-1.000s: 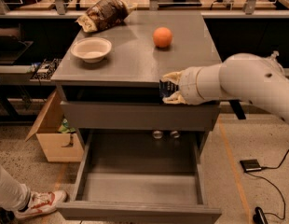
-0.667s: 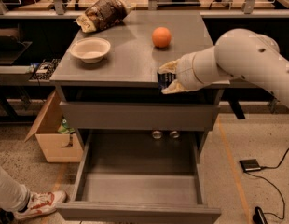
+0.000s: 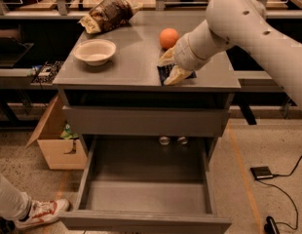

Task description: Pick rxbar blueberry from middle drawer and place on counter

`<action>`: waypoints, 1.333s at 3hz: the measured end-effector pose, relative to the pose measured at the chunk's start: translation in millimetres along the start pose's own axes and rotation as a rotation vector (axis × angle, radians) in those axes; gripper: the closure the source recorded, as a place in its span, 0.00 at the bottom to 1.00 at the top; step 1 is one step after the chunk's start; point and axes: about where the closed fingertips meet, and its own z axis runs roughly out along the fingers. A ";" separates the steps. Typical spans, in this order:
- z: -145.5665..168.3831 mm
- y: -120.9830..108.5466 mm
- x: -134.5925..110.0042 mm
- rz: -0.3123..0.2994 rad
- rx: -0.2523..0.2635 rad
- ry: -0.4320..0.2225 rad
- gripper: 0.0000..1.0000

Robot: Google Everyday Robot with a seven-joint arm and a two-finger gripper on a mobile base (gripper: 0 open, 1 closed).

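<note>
- The rxbar blueberry (image 3: 162, 71) sits low over the table (image 3: 126, 67), close to its front edge and right of the middle. I see only a strip of dark blue wrapper, and I cannot tell whether it touches the surface.
- My claw (image 3: 165, 72) is nipped in on the bar, one pale finger on its far side and one on its near side, with the wrapper between them.
- The arm (image 3: 248, 28) comes in from the right, over the table's right edge.
- The orange (image 3: 169, 38) lies just behind the claw, apart from it.
- To the left of the bar a wide bare stretch of grey runs along the front edge. The white bowl (image 3: 94, 51) stands well off on the left side.
- The brown snack bag (image 3: 107, 14) lies at the back left corner.
- Below, a closed drawer front (image 3: 146, 121) sits under the table. Under that the middle drawer (image 3: 146, 222) is pulled far out, showing low side walls and a grey floor.
- A cardboard box (image 3: 53, 140) stands on the ground to the cabinet's left, and a shoe (image 3: 41, 212) is near the drawer's left corner.
- I cannot read the print on the bar or on the bag.
</note>
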 end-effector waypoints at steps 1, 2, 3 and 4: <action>10.0 -16.0 5.3 0.029 -0.094 0.012 1.00; 14.1 -25.8 13.2 0.108 -0.169 0.017 1.00; 17.8 -29.5 20.6 0.179 -0.230 0.029 1.00; 17.5 -31.1 22.0 0.184 -0.233 0.031 0.83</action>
